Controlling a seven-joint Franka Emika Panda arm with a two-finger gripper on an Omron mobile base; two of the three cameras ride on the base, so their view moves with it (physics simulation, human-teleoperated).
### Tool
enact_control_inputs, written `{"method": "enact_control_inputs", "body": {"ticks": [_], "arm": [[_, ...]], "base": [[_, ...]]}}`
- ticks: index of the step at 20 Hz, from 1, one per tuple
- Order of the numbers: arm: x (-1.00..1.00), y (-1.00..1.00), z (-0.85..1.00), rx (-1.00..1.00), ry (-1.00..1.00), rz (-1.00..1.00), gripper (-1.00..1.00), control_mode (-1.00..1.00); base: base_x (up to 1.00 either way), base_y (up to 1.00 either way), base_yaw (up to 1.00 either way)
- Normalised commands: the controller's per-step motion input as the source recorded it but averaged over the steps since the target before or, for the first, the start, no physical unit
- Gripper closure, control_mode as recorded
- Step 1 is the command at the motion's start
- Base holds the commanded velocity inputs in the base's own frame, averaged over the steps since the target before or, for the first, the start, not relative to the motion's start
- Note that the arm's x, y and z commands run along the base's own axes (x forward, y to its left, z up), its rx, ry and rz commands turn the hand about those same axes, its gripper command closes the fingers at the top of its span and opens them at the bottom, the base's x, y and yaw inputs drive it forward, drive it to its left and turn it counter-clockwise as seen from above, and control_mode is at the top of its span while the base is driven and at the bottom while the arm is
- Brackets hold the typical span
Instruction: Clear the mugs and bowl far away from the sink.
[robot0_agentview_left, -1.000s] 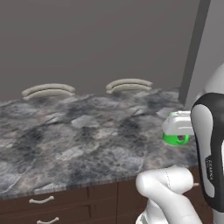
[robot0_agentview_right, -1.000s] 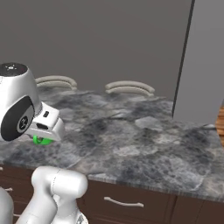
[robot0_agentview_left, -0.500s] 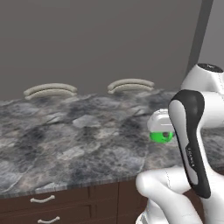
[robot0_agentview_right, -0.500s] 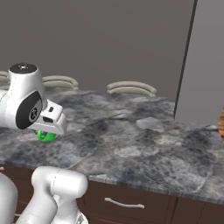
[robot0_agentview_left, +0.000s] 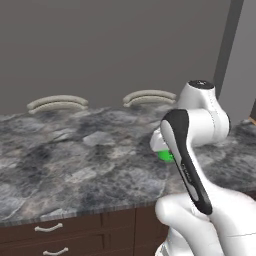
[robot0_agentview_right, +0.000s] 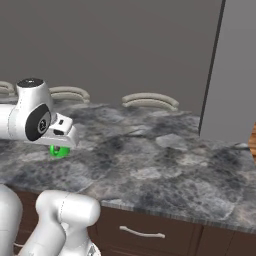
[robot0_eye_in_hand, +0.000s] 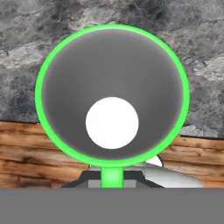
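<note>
A bright green mug (robot0_eye_in_hand: 112, 94) with a grey inside and a white bottom faces the hand view, seen from straight above its mouth. Its handle runs down into my gripper (robot0_eye_in_hand: 111, 177), which is shut on it. From the left base view the mug (robot0_agentview_left: 165, 156) peeks out beside the forearm, hanging just above the marbled counter (robot0_agentview_left: 85, 155). In the right base view it (robot0_agentview_right: 60, 151) hangs below my gripper (robot0_agentview_right: 62, 142), over the counter's left part (robot0_agentview_right: 150, 165). The bowl and the sink are out of view.
Two curved beige chair backs stand behind the counter. A tall grey panel (robot0_agentview_right: 232, 75) stands at the right end. Drawers with pulls (robot0_agentview_right: 142, 232) run under the counter's front edge. Wooden floor (robot0_eye_in_hand: 26, 153) shows below the mug.
The arm has swung with the green mug in its grip, carrying it leftward in the left base view and slightly rightward in the right base view. The grip is unchanged.
</note>
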Motion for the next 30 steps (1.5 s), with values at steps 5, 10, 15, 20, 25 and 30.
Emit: {"method": "enact_control_inputs", "body": {"ticks": [5,10,15,20,25,30], "arm": [[0.57,0.0,-0.31,0.0,0.0,0.06,1.0,-1.0],[0.62,0.0,-0.4,0.0,0.0,0.05,1.0,-1.0],[0.52,0.0,-0.43,0.0,0.0,0.0,1.0,-1.0],[0.51,0.01,-0.34,0.0,-0.01,0.0,1.0,-1.0],[0.44,0.0,-0.36,0.0,0.0,0.0,1.0,-1.0],[0.39,0.0,-0.39,0.0,0.0,0.0,1.0,-1.0]], "base": [[0.0,0.0,0.0],[0.0,0.0,0.0],[0.0,0.0,0.0],[0.0,0.0,0.0],[0.0,0.0,0.0],[0.0,0.0,0.0]]}}
